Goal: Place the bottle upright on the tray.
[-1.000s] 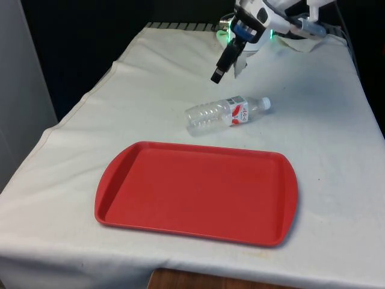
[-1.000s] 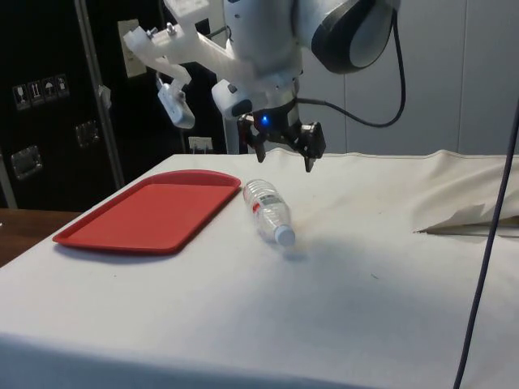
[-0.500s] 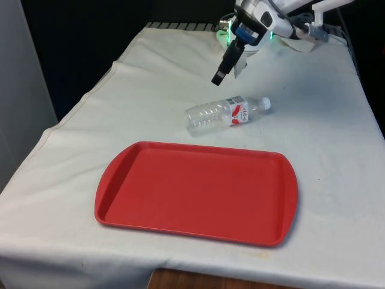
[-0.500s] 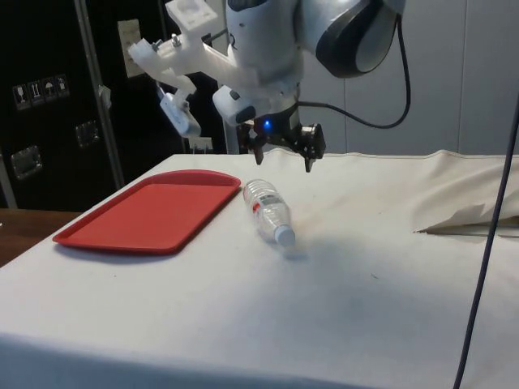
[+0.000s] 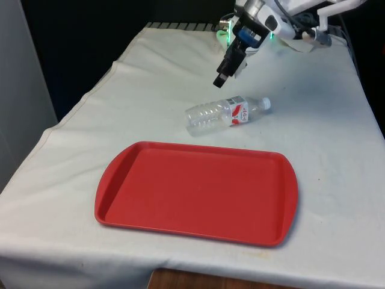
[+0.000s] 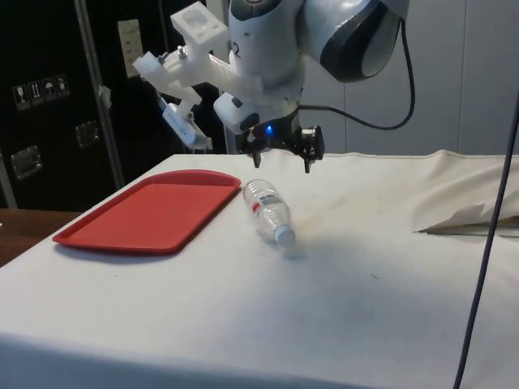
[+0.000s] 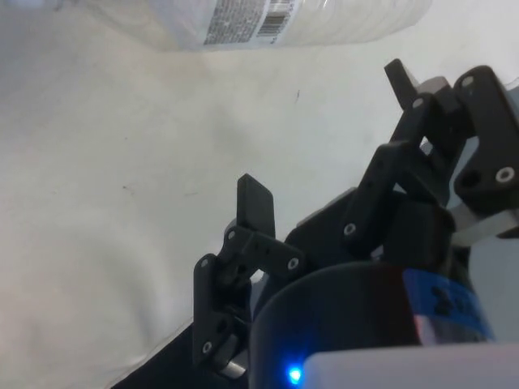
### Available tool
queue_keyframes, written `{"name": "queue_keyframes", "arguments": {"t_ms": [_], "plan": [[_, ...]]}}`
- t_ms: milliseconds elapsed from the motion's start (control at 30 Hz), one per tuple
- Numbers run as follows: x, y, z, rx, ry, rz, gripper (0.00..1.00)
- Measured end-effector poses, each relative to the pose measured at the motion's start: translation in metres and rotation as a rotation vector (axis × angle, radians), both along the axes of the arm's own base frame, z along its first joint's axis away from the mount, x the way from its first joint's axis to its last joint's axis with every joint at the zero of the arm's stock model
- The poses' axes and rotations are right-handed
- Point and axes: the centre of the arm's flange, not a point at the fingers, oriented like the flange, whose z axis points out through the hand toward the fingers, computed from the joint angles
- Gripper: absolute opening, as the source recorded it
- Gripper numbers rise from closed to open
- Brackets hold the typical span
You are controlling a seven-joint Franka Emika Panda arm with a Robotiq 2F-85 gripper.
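Bottle: a clear plastic water bottle [image 5: 227, 113] with a red-and-white label and a white cap lay on its side on the white tablecloth [image 5: 150, 90]. In the front view its cap pointed to the front view's right and its base to the left. In the side view [image 6: 268, 211] the cap end lay nearer that camera. In the wrist view its labelled body [image 7: 268, 20] showed a barcode.

Tray: a flat red plastic tray with rounded corners [image 5: 114, 180] sat on the cloth, nearer the front camera than the bottle, close to it without touching. In the side view [image 6: 97, 231] nothing stood on it.

Gripper: the black two-finger gripper [image 5: 227, 69] hung above the cloth, just beyond the bottle on the robot's side, clear of it. In the side view [image 6: 280, 154] it hovered over the bottle's base end.

Fingers: spread apart, with nothing between them; in the wrist view [image 7: 328, 142] one fingertip [image 7: 256, 203] and the other stood well apart over bare cloth.

Contact: none between gripper and bottle.

Cloth: wrinkled and folded towards the side view's right [image 6: 462, 219].
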Motion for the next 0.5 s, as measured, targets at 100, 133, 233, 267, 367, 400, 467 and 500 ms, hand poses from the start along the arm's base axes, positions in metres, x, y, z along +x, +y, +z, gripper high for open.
{"name": "queue_keyframes", "arguments": {"t_ms": [100, 133, 233, 267, 367, 400, 467, 500], "plan": [[-0.0003, 0.0009, -0.0014, -0.009, 0.003, 0.016, 1.0], [-0.0005, 0.0015, -0.0023, -0.014, 0.004, 0.028, 1.0], [-0.0006, 0.0019, -0.0027, -0.018, 0.007, 0.038, 1.0], [-0.0008, 0.0023, -0.0032, -0.021, 0.009, 0.042, 1.0], [-0.0012, 0.0032, -0.0046, -0.028, 0.013, 0.057, 1.0], [-0.0013, 0.0036, -0.0051, -0.031, 0.014, 0.064, 1.0], [-0.0014, 0.005, -0.0066, -0.039, 0.017, 0.081, 1.0], [-0.0014, 0.005, -0.0066, -0.039, 0.017, 0.081, 1.0]]}}
